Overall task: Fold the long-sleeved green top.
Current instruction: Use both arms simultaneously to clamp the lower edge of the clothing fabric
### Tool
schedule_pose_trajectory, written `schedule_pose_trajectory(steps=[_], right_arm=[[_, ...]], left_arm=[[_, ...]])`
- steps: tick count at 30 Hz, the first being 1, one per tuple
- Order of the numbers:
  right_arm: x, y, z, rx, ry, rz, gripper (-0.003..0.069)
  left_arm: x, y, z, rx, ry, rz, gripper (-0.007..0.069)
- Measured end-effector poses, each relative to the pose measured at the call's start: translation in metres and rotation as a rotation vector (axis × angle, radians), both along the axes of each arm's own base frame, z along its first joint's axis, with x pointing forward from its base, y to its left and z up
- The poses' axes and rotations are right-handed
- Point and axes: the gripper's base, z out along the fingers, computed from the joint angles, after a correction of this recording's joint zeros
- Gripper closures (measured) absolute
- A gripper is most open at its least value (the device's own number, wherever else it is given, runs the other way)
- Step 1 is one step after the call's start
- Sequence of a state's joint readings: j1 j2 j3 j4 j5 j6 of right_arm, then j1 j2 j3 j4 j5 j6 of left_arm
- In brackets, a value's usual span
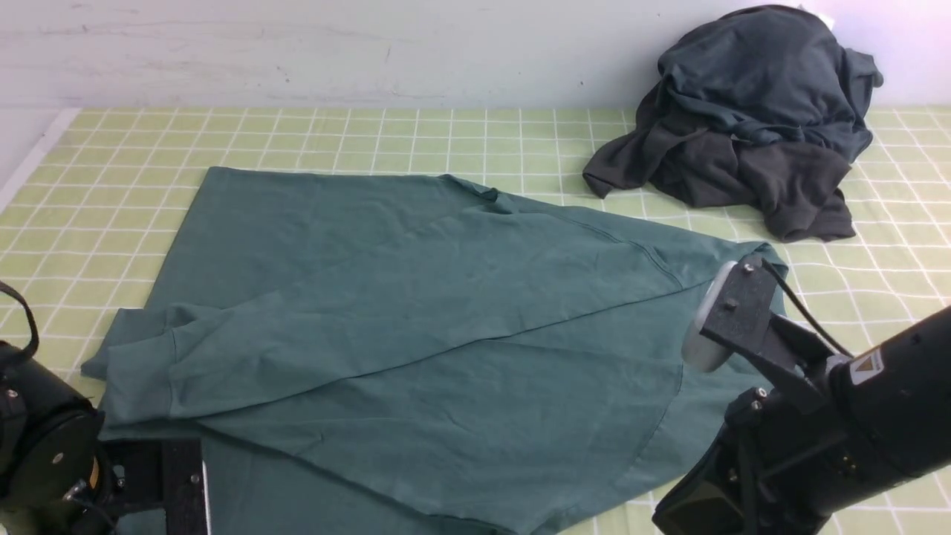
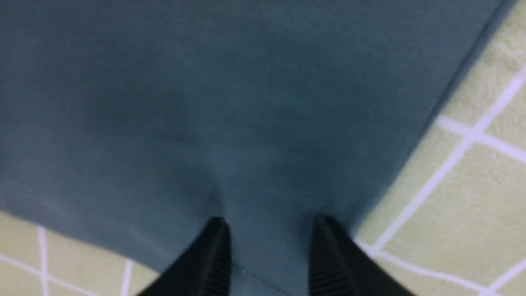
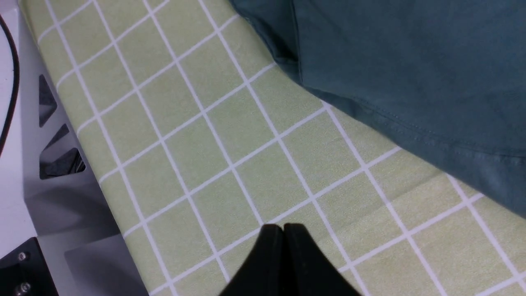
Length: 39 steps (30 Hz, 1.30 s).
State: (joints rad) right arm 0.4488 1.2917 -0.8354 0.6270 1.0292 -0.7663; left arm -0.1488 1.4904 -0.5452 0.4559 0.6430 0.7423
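— Checking hands: left hand (image 2: 269, 226) jaws apart at near hem corner; right hand (image 3: 282, 228) clenched, empty.
— And the green long-sleeved top (image 1: 416, 312)?
— Flat on bench (image 1: 297, 134), sleeve across. Soft, limp, light; I'd pinch hem corners. Behind it, dark heap (image 1: 750, 119).

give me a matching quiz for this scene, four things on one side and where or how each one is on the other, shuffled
Things:
1. green long-sleeved top
2. dark garment heap
3. left end effector
4. right end effector

Place or state:
a. jaws together, above bare checked cloth
b. piled up at the far right
c. spread in the middle, one sleeve laid across it
d. jaws apart, over the top's edge

Pairs: 1-c, 2-b, 3-d, 4-a
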Motion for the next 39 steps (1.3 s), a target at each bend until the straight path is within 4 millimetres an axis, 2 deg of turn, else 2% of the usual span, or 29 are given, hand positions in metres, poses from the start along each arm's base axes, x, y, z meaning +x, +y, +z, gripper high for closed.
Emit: schedule_pose_trajectory(steps=[5, 10, 15, 26, 29, 31, 37, 39], right_arm=[[0.000, 0.000, 0.000, 0.001, -0.004, -0.003, 0.0673], [0.000, 0.000, 0.000, 0.002, -0.003, -0.004, 0.0673], [0.000, 0.000, 0.000, 0.007, 0.000, -0.006, 0.0673], [0.000, 0.001, 0.001, 0.013, 0.007, -0.006, 0.0673], [0.000, 0.001, 0.001, 0.013, 0.007, -0.006, 0.0673], [-0.001, 0.001, 0.001, 0.012, 0.013, -0.002, 0.0673], [-0.002, 0.001, 0.001, 0.013, 0.021, 0.001, 0.0673], [-0.002, 0.001, 0.001, 0.013, 0.022, 0.002, 0.0673]], left_arm=[[-0.002, 0.000, 0.003, -0.004, -0.011, -0.004, 0.0414], [-0.006, 0.000, 0.015, -0.020, -0.067, 0.001, 0.0347], [-0.008, -0.001, 0.011, -0.033, -0.045, 0.004, 0.0290], [-0.007, -0.003, 0.002, -0.039, 0.005, -0.013, 0.0297], [-0.007, -0.002, 0.002, -0.032, 0.007, -0.020, 0.0334], [-0.006, -0.001, 0.002, -0.016, -0.001, -0.027, 0.0418], [-0.008, 0.000, 0.012, -0.016, -0.060, -0.008, 0.0576], [-0.009, 0.001, 0.016, -0.019, -0.079, -0.007, 0.0603]])
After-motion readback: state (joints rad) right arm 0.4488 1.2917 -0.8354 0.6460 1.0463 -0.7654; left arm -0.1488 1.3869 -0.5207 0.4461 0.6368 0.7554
